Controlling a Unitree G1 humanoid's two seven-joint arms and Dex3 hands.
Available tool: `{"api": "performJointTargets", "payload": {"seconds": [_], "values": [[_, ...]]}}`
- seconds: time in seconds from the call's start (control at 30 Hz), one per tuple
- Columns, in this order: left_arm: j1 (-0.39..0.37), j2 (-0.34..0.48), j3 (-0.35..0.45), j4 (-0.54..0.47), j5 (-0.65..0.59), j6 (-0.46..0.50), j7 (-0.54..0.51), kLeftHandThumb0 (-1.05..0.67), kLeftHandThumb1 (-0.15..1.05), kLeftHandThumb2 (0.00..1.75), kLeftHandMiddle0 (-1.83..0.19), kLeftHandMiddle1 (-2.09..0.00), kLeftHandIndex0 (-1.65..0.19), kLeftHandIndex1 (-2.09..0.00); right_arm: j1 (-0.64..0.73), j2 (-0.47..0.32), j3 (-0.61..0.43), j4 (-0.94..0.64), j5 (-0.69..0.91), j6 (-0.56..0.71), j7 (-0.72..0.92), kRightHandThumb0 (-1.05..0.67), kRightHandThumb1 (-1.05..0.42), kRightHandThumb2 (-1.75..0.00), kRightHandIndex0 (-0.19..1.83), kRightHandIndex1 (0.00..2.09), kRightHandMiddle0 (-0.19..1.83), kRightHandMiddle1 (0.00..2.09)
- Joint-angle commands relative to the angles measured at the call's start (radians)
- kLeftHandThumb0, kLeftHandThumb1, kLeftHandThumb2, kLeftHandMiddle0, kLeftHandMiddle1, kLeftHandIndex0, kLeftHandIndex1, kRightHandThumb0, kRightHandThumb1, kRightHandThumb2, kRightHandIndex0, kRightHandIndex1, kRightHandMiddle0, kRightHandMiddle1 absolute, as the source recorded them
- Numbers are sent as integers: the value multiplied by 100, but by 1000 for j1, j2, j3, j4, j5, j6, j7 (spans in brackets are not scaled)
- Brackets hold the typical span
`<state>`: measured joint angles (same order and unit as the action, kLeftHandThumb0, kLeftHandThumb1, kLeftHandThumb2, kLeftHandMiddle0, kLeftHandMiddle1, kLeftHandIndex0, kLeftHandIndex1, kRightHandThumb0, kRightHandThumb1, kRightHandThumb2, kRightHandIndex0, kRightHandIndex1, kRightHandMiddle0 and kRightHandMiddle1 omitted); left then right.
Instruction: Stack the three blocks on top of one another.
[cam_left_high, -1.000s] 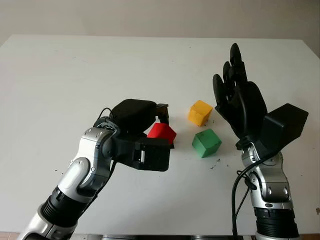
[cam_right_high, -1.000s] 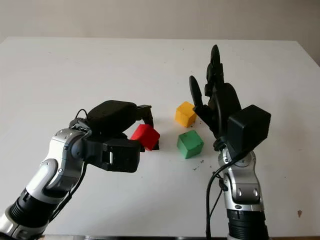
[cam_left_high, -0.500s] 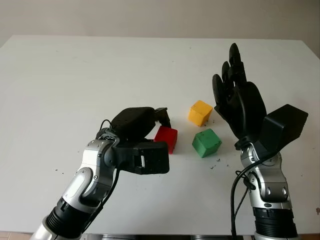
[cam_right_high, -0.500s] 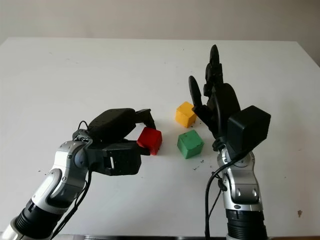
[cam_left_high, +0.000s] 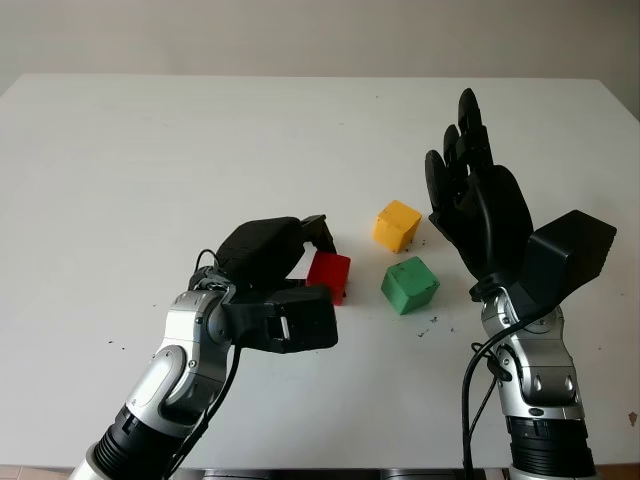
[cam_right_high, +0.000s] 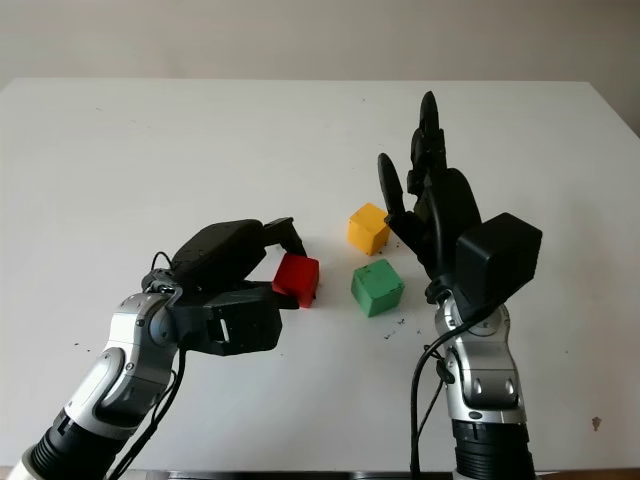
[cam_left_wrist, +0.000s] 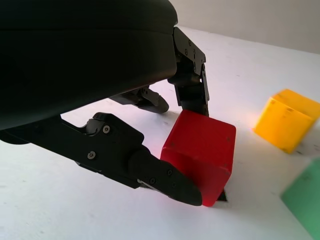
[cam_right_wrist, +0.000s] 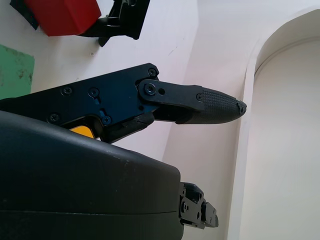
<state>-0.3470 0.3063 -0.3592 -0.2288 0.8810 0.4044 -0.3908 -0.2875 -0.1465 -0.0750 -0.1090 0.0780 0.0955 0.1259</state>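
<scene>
white table (cam_left_high: 150, 150), bearing all three blocks; my right hand (cam_left_high: 478, 205), raised above the table right of the blocks, holding nothing; my left hand (cam_left_high: 262, 255), fingers clasped on the red block (cam_left_high: 329, 273); green block (cam_left_high: 409, 285) just right of red; yellow block (cam_left_high: 397, 225) behind green, apart.

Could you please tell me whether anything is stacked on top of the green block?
No; the green block has a bare top. The yellow block and red block, gripped by the left hand, sit apart on the table.
</scene>
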Motion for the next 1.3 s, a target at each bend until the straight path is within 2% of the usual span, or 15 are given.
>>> {"api": "performJointTargets", "payload": {"seconds": [0.0,0.1,0.53,0.63,0.8,1.27], "values": [[21,7,-10,8,29,16,12,-29,105,8,-46,-2,-43,-158,4,1,-5,-3,4,-14,0,-65,-105,-52,-19,0,-19,0],[25,5,-6,3,51,29,19,-27,105,8,-50,-4,-40,-167,4,-1,-3,-5,2,-11,-2,-66,-105,-52,-19,0,-19,0],[43,14,21,-27,58,49,8,-27,104,6,-52,-6,-42,-171,5,0,-4,0,5,-19,0,-65,-105,-52,-19,0,-19,0],[41,15,20,-35,47,56,-23,-29,105,7,-52,-6,-42,-167,3,-2,-3,5,8,-23,6,-66,-105,-52,-19,0,-19,0],[39,14,21,-47,34,61,-52,-29,104,6,-53,-6,-51,-148,5,-2,-3,-11,4,-1,-2,-66,-105,-52,-19,0,-19,0],[44,17,20,-53,31,52,-44,-30,104,6,-52,-6,-51,-149,5,-1,0,-17,-4,28,-15,-69,-105,-51,-19,0,-19,0]]}}
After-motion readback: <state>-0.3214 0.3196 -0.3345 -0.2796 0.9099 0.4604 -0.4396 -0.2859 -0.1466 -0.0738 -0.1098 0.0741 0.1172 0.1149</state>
